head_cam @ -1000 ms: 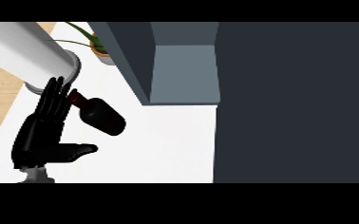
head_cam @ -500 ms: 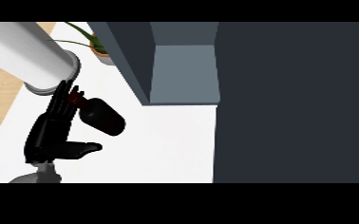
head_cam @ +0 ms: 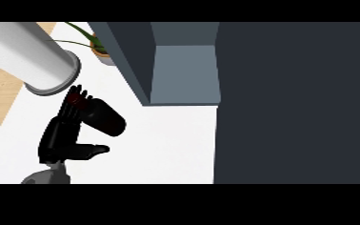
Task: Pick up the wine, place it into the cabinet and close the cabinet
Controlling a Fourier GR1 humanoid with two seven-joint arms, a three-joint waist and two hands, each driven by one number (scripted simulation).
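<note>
The wine bottle (head_cam: 105, 119) is dark, with a red patch near its neck, and stands on the white counter (head_cam: 169, 148) left of the cabinet. My left hand (head_cam: 62, 138) is just to its left, fingers straight and pointing away from me, thumb stuck out to the right below the bottle. The fingertips (head_cam: 75, 97) overlap the bottle's neck end, but nothing is curled round it. The cabinet (head_cam: 183, 71) is dark grey and open, showing a lighter inside. Its large dark door (head_cam: 288, 105) fills the right side. My right hand does not show.
A thick grey-white cylinder (head_cam: 35, 57) slants in from the upper left, close above my fingertips. A potted plant (head_cam: 98, 52) stands at the back beside the cabinet's left wall (head_cam: 130, 62). A strip of wooden floor (head_cam: 10, 93) runs along the counter's left edge.
My left hand has slid forward and to the right, from beside the bottle to against it. Its fingertips now overlap the neck end. The bottle has stayed in place.
</note>
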